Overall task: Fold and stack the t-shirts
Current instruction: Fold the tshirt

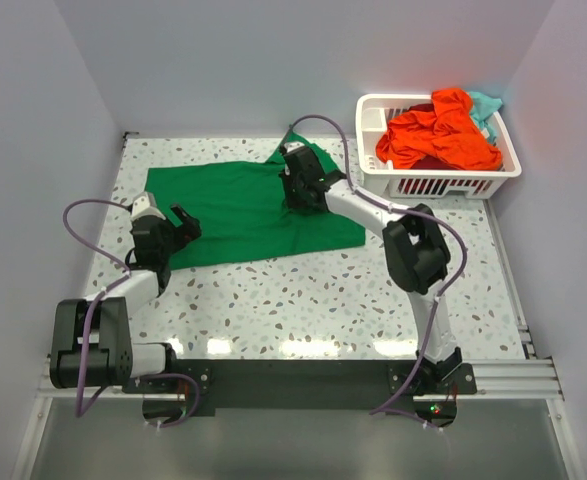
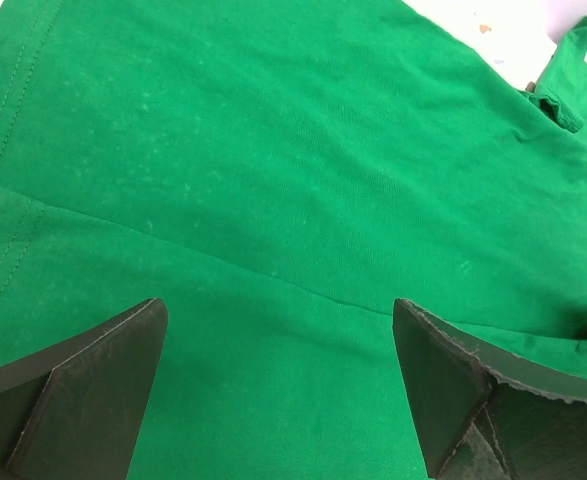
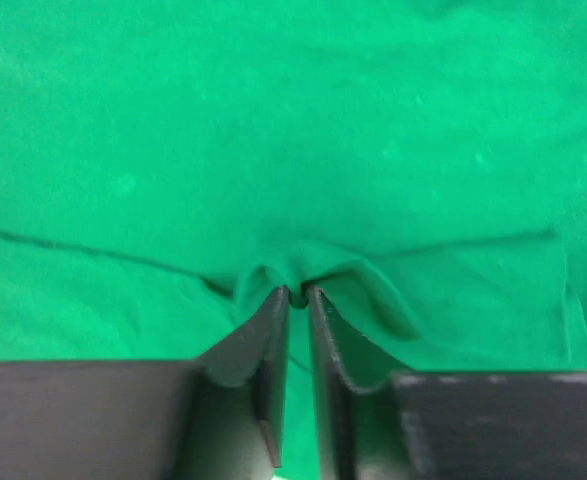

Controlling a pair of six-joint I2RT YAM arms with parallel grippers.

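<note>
Speckled tabletop (image 1: pixel 303 300) held your green t-shirt (image 1: pixel 243 205); your right gripper (image 3: pixel 297 292) pinched a fold of it, your left gripper (image 2: pixel 278 310) gaped wide above.

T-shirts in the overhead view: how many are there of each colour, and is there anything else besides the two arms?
1 green t-shirt, spread flat
1 orange-red t-shirt, bunched in the basket; the heap could hide more
1 teal t-shirt, showing only partly behind it
1 dark red t-shirt, showing only partly under the orange-red one
1 white basket
Total: 4 shirts visible, 5 things with the basket
</note>
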